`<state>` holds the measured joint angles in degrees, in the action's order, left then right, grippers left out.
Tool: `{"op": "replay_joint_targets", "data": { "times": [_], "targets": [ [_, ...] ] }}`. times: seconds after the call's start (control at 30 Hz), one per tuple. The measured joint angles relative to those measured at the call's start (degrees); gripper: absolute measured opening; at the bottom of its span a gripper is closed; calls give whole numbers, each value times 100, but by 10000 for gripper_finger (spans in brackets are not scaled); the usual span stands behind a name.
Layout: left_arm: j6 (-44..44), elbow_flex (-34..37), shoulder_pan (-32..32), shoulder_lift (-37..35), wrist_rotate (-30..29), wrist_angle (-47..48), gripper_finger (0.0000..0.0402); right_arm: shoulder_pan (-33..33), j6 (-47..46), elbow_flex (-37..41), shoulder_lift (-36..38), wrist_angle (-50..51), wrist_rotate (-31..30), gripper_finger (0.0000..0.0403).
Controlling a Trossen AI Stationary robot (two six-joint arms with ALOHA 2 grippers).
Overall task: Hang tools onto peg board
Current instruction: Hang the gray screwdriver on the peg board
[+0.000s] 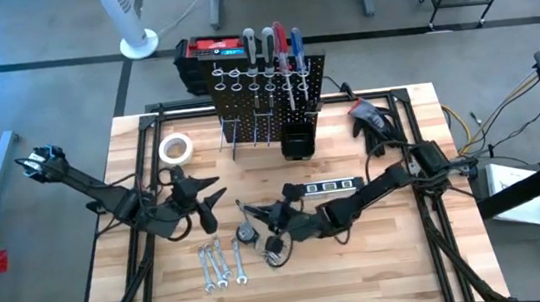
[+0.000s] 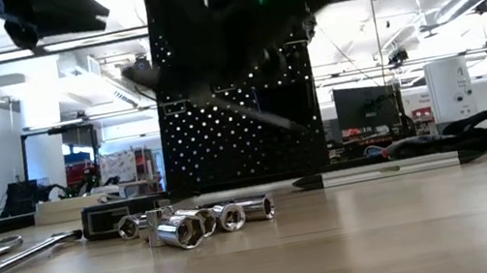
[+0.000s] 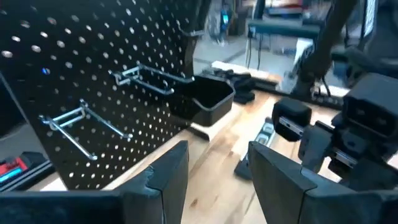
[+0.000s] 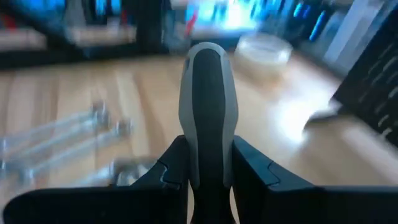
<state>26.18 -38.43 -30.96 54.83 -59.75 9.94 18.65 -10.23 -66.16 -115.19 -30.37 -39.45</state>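
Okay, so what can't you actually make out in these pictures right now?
- Tool in the right gripper: only its grey-and-black handle shows in the right wrist view; the tip is hidden behind the jaws.
- Wrenches: blurred in the right wrist view.
- Peg board: top cut off in the low view, with dark arms across it.

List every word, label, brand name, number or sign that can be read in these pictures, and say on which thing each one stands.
No text can be read in any view.
The red label on the black case behind the peg board: too small to read.
The markings on the long black strip on the table: too small to read.
The white machine in the room: no readable sign.
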Motion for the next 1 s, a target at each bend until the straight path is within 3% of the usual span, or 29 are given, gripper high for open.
{"op": "replay_joint_targets", "data": {
  "times": [0.17,0.3,0.4,0.5,0.73,1.0],
  "targets": [
    [-340,726,-179,-24,-66,-1775,155,-101,160,901,26,-2312,404,66],
    [-879,1643,-171,149,572,-4432,160,-204,45,1481,-5,-4091,864,66],
    [-1369,2171,-120,569,1165,-6454,179,-212,82,1660,-22,-4600,955,66],
    [-1685,2346,-118,1077,1399,-7689,207,-219,134,1644,-22,-4709,1028,66],
    [-1759,1974,-85,2050,1363,-8175,258,-206,244,1237,-22,-4648,1698,66],
    [-2158,1257,-68,2623,1113,-8166,265,-252,184,1001,-22,-4356,1705,66]
  ]
}}
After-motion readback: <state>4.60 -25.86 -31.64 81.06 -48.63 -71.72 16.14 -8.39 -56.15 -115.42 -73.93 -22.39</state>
